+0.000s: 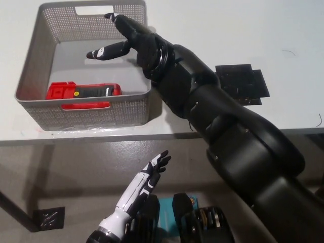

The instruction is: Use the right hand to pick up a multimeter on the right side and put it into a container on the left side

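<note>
A: In the head view, where did the multimeter [83, 92] lie?

B: Flat on the floor of the container [132, 109], against its near wall, toward the robot's left. Its long axis ran side to side across the picture, along that wall. The face was up, but which end was the top was too small to tell.

A: And the right hand [124, 38]?

B: It was released, fingers spread and holding nothing, above the container's far half and well apart from the multimeter. The left hand [144, 183] rested low, below the edge of the tabletop [253, 30], also open.

A: How should the step have been done well?

B: By B's judgement, the drop looked done. The hand needed to lift straight up, clear the mesh rim, then draw back right without snagging the wall or dragging the container.
</note>
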